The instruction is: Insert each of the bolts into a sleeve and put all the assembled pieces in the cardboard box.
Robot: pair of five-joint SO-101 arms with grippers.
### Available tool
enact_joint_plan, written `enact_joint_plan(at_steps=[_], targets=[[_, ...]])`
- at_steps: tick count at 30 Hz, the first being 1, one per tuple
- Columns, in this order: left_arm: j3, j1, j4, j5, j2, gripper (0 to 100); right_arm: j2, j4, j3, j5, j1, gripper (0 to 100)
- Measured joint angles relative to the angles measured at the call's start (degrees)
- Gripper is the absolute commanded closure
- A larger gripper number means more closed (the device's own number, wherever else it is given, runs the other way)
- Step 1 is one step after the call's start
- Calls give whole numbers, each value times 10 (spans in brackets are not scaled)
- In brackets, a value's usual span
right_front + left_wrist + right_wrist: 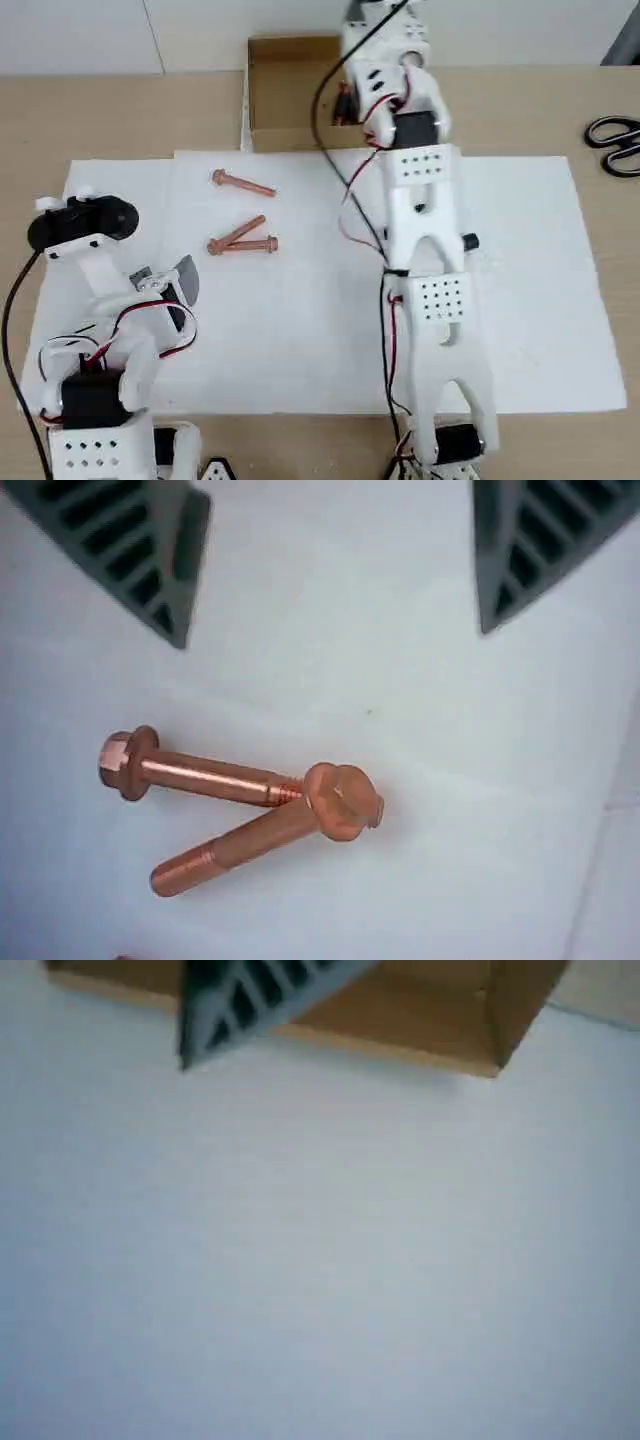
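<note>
Three copper bolts lie on the white sheet (300,330). One bolt (243,183) lies alone towards the back. Two bolts (240,240) lie crossed in front of it. In the left wrist view one of them (200,776) has its threaded end against the head of the other bolt (250,842). My left gripper (165,282) (332,630) hangs open a short way to the left of the pair, holding nothing. The cardboard box (290,85) (420,1020) stands at the back edge of the sheet. My right gripper (350,100) is at the box's front wall, the arm stretched out across the sheet.
Black scissors (615,142) lie on the wooden table at the far right. The right arm's white links (425,230) span the sheet from front to back, right of the bolts. Bare sheet lies between the two arms.
</note>
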Motion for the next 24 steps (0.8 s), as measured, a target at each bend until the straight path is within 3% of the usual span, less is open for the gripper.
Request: enact_joint_plan(at_steps=[8, 13, 24], targets=[[0, 0, 0, 0, 0, 821, -200, 298, -8, 3, 52, 853], [0, 0, 0, 0, 0, 822, -274, 487, -8, 55, 74, 853], [0, 0, 0, 0, 0, 822, -382, 517, -4, 70, 111, 854]])
